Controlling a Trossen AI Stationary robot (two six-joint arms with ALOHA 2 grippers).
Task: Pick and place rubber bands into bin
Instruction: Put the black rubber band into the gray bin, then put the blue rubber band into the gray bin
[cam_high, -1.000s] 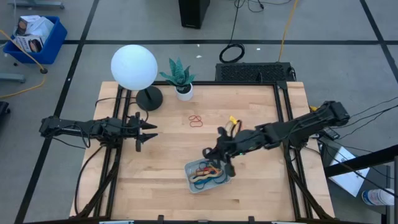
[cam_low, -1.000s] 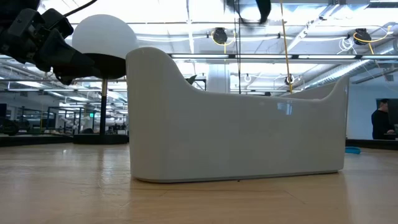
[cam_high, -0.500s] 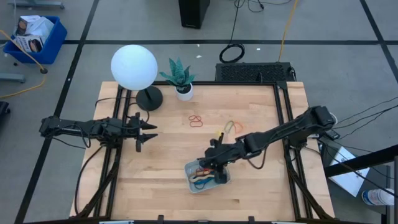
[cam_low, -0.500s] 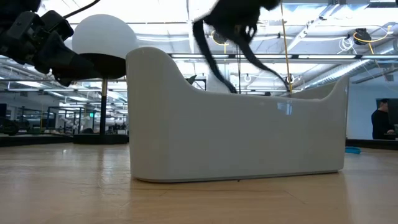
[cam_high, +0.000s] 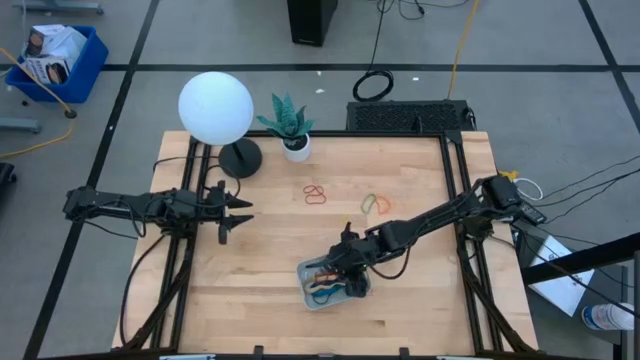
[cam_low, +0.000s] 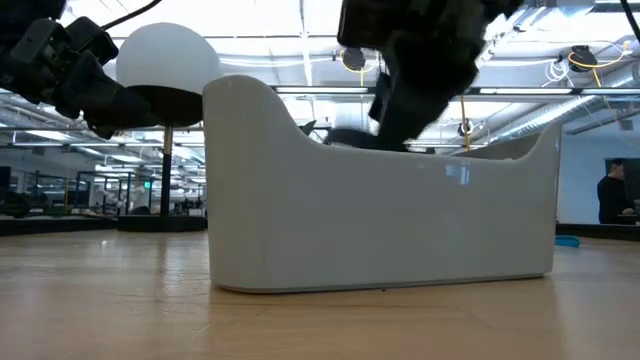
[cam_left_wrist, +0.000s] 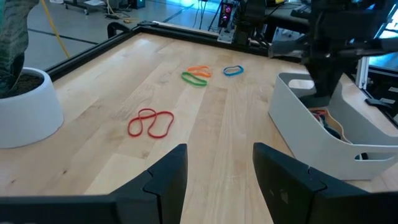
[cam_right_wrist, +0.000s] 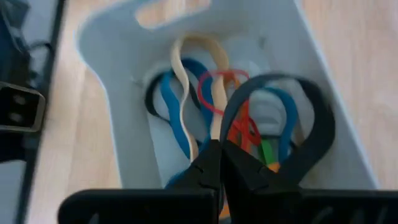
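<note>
Right hand (cam_high: 345, 272) is down inside the bin (cam_high: 306, 271), fingers pinched shut on a black band (cam_right_wrist: 314, 134) that loops out over the pile. The bin sits near the desk (cam_high: 270, 290) front edge, holding blue, tan, red, orange and green bands (cam_right_wrist: 186, 112). Still on the desk beyond the bin: 1 red band (cam_high: 315, 194) toward the plant (cam_high: 286, 119), plus a green (cam_left_wrist: 193, 78), an orange (cam_left_wrist: 200, 71) and a blue one (cam_left_wrist: 233, 70) close together. Left hand (cam_high: 236, 210) hovers well left of the bin, beside the lamp (cam_high: 216, 107), fingers partly open, holding nothing. No readable labels or writing anywhere.
</note>
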